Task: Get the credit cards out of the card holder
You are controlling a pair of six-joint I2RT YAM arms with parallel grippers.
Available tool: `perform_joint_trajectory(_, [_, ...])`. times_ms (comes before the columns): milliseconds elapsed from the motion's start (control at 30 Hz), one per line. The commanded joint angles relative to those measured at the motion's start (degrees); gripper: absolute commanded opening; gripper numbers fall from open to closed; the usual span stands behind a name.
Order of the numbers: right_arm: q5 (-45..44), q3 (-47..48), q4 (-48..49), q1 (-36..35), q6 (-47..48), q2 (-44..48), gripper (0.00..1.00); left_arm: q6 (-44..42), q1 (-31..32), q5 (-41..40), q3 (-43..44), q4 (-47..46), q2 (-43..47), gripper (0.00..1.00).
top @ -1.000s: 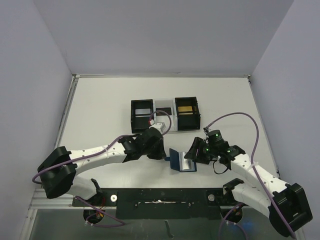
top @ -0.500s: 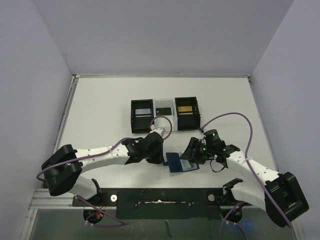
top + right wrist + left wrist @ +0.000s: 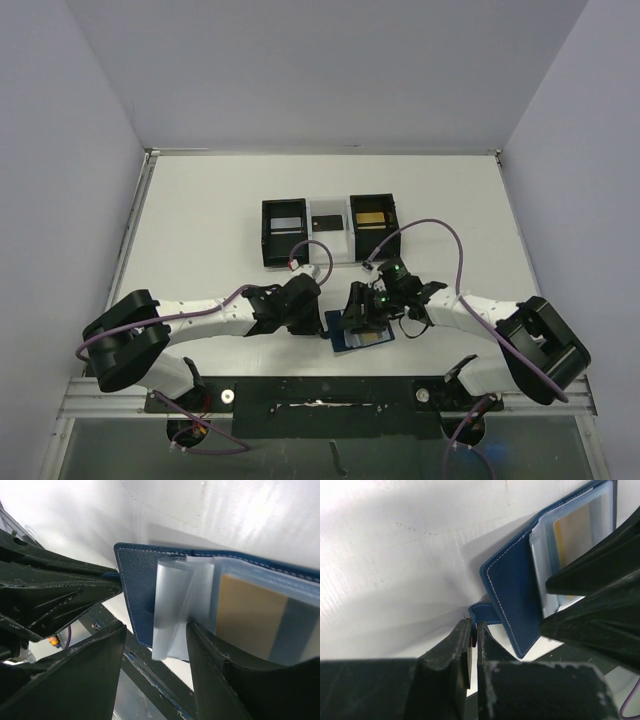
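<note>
The navy card holder (image 3: 343,338) lies open near the table's front edge, between my two grippers. My left gripper (image 3: 475,626) is shut on the small tab at the edge of the card holder (image 3: 515,595). Clear sleeves fan out from the cover (image 3: 135,590). A gold credit card (image 3: 250,615) and a bluish-grey one (image 3: 300,630) sit inside the sleeves. My right gripper (image 3: 155,647) is open over the loose sleeve leaves, with its right finger (image 3: 220,680) against one leaf. From above, the right gripper (image 3: 358,318) covers only the upper middle part of the holder.
Two black boxes joined by a clear section stand at the back. The left box (image 3: 283,232) holds a pale flat piece and the right box (image 3: 373,226) a gold one. A black rail (image 3: 320,400) runs along the near table edge just beyond the holder.
My right gripper has moved left, from beside the card holder to over its sleeves. The left gripper and the holder have shifted slightly towards the near edge.
</note>
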State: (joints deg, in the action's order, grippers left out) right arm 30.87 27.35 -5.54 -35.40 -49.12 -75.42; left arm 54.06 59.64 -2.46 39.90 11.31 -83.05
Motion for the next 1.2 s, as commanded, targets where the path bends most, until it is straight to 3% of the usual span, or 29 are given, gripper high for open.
perform_joint_trajectory(0, [-1.22,4.37,1.22,-3.21,1.60,-3.05,0.53,1.99,0.00,-1.18,0.21,-3.50,1.75,0.00])
perform_joint_trajectory(100, [-6.11,5.47,-2.82,-3.72,1.45,-2.97,0.54,2.14,-0.05,-1.41,0.18,-3.49,1.67,0.00])
perform_joint_trajectory(300, [-10.26,8.90,-9.03,-3.81,2.94,7.31,0.62,2.23,-0.05,-1.88,0.31,-2.97,1.00,0.00])
perform_joint_trajectory(433, [-18.44,12.22,-18.15,-3.35,4.20,12.12,0.65,1.93,-0.06,-2.35,0.74,-2.37,0.70,0.00])
perform_joint_trajectory(633, [-25.18,9.43,-24.90,1.04,2.72,15.29,0.60,1.36,-0.05,-2.31,0.90,-2.06,0.30,0.00])
perform_joint_trajectory(933, [-25.97,6.10,-24.04,1.89,1.44,17.15,0.48,1.40,0.04,-2.48,0.59,-1.58,1.09,0.00])
perform_joint_trajectory(1167, [-23.76,3.33,-20.57,1.91,0.75,14.68,0.48,1.26,0.07,-2.25,1.05,-1.35,0.70,0.00])
